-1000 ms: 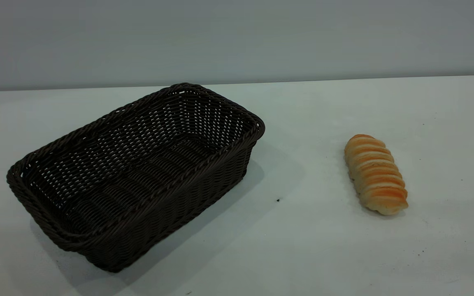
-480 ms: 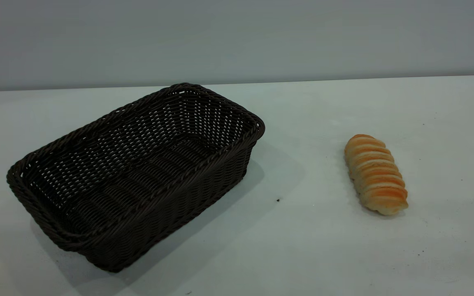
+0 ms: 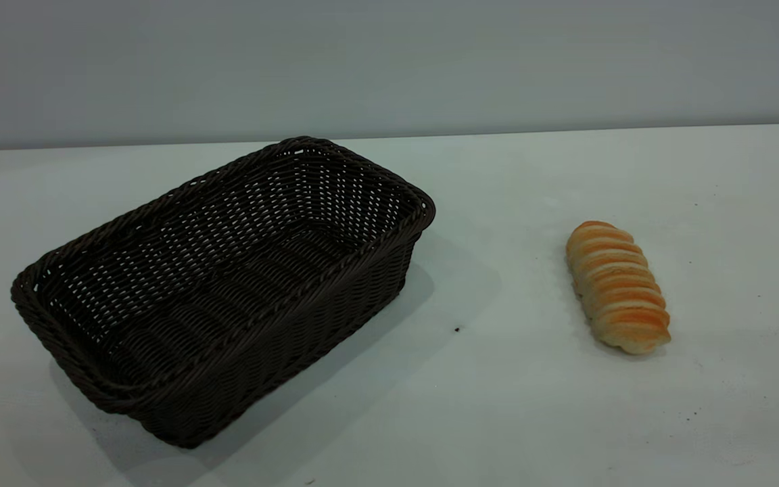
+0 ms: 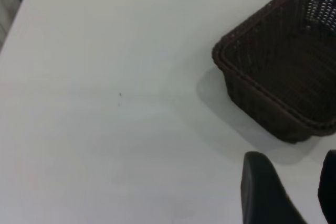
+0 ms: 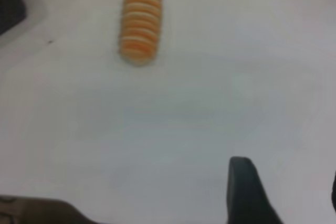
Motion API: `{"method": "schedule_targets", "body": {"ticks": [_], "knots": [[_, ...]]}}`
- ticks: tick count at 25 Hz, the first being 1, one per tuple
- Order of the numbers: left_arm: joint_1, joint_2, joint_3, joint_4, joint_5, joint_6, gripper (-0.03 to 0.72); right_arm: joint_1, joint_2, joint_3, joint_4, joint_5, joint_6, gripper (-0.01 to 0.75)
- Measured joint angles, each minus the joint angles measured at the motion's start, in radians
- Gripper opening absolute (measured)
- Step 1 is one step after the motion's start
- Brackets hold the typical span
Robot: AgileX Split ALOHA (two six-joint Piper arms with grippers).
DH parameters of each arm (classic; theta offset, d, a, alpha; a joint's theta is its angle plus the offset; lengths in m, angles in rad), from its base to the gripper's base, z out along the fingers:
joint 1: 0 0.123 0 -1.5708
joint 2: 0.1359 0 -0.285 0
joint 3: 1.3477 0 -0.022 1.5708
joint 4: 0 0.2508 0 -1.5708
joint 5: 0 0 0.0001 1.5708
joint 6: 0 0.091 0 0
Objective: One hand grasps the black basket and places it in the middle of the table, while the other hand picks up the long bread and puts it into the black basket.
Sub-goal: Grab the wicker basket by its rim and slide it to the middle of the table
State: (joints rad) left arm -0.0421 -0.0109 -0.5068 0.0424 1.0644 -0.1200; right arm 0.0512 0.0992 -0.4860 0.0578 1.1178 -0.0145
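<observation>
The black basket point(image 3: 220, 284) stands empty on the left part of the white table point(image 3: 498, 406), set at an angle. The long bread point(image 3: 616, 285) lies on the table to its right, well apart from it. Neither arm shows in the exterior view. In the left wrist view the left gripper point(image 4: 293, 156) is open and empty above bare table, short of a corner of the basket point(image 4: 283, 72). In the right wrist view the right gripper point(image 5: 287, 169) is open and empty, well short of the bread point(image 5: 140, 23).
A grey wall runs behind the table's far edge. A tiny dark speck point(image 3: 457, 329) lies between basket and bread. Bare tabletop lies between the two objects and in front of them.
</observation>
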Motion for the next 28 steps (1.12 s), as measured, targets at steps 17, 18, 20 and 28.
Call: {"method": "schedule_targets", "body": {"ticks": [17,18,20,28], "knots": [[0.000,0.702,-0.102,-0.211,-0.217,0.148,0.570,0.000,0.537,-0.078,0.280,-0.330,-0.289,0.495],[0.000,0.756,-0.127,-0.212,-0.221,0.151,0.570,0.000,0.581,-0.078,0.297,-0.343,-0.310,0.495],[0.000,0.857,-0.183,-0.213,-0.227,0.153,0.570,0.000,0.652,-0.078,0.347,-0.366,-0.359,0.495],[0.000,1.237,-0.259,-0.204,-0.238,0.128,0.571,0.000,0.736,-0.078,0.496,-0.422,-0.510,0.495]]}}
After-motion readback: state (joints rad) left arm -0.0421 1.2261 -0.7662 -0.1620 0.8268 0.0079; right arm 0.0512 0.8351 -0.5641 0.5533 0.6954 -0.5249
